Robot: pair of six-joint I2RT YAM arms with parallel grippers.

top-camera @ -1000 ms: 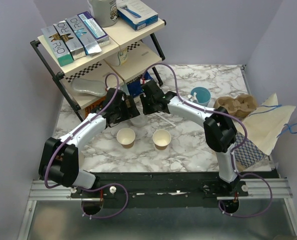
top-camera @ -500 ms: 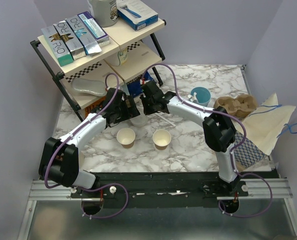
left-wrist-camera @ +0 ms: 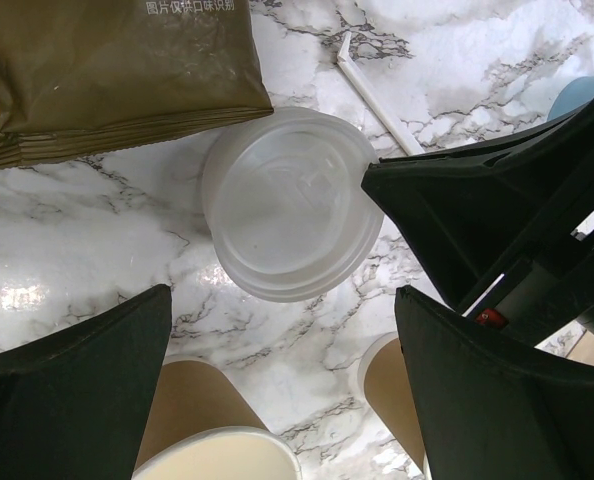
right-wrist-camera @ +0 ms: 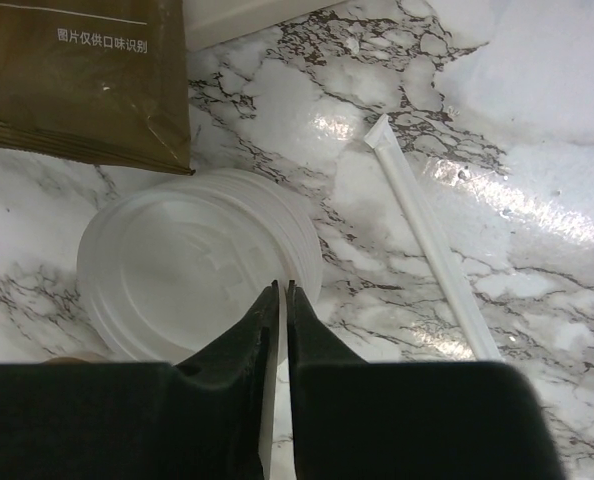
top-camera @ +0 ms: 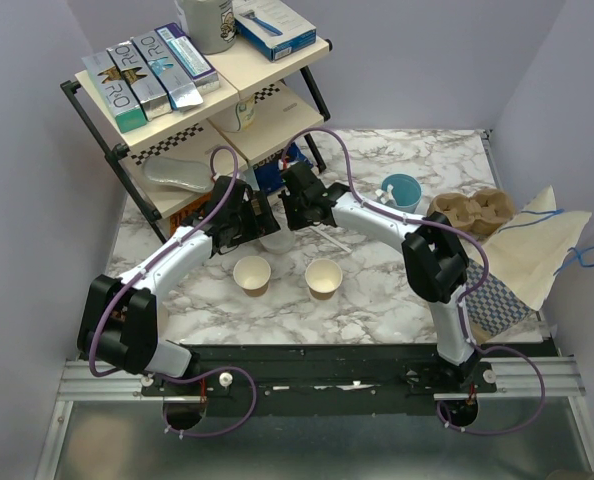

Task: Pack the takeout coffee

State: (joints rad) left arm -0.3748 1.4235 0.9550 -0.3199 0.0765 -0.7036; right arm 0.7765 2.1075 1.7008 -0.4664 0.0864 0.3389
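A lidded tan cup does not show; both tan paper cups, left [top-camera: 251, 275] and right [top-camera: 323, 277], stand lidless at mid-table. A stack of white plastic lids [top-camera: 276, 240] lies just behind them, between the two grippers. My right gripper [top-camera: 293, 222] is shut on the rim of the top lid [right-wrist-camera: 192, 265], with a thin white edge between its fingertips [right-wrist-camera: 274, 300]. My left gripper [top-camera: 259, 224] is open and empty, hovering over the lid stack [left-wrist-camera: 292, 205] with the two cups below its fingers, one at the left [left-wrist-camera: 202, 420] and one at the right [left-wrist-camera: 392, 385].
A wrapped white straw [top-camera: 329, 238] lies right of the lids. A brown packet [left-wrist-camera: 107, 70] lies behind them. A light-blue cup [top-camera: 401, 191], a pulp cup carrier [top-camera: 472, 212] and a paper bag [top-camera: 537, 245] are at the right. A shelf rack [top-camera: 207, 100] stands back left.
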